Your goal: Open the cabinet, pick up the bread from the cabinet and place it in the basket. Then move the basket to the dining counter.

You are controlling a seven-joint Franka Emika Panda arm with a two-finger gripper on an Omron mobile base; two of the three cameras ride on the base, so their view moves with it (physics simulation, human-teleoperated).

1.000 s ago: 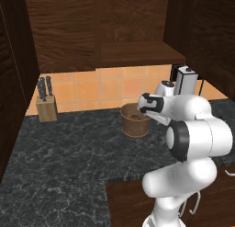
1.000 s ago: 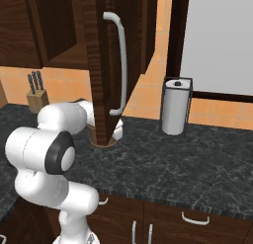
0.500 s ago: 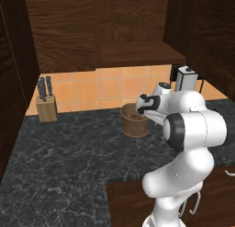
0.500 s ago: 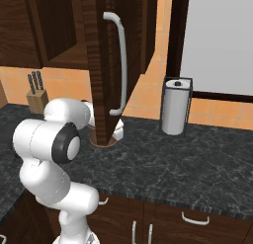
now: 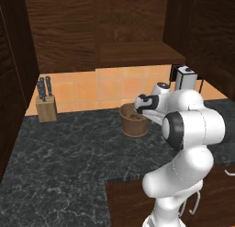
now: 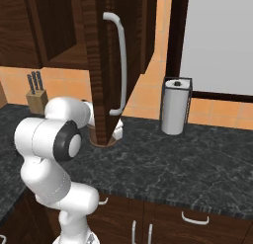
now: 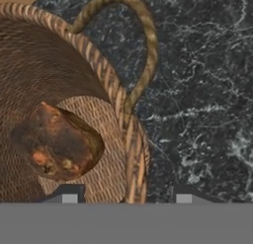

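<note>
A wooden knife block with dark-handled knives stands at the back left of the black marbled surface, against the orange tiled wall. Toward the back right of the surface, a white paper towel roll stands upright in a dark wire holder. Below the surface's front edge, dark wood lower cabinet fronts carry curved silver handles.

Bread inside basket (on the bottom), on black counter; knife block to the left, paper towel holder right, cabinet above.
</note>
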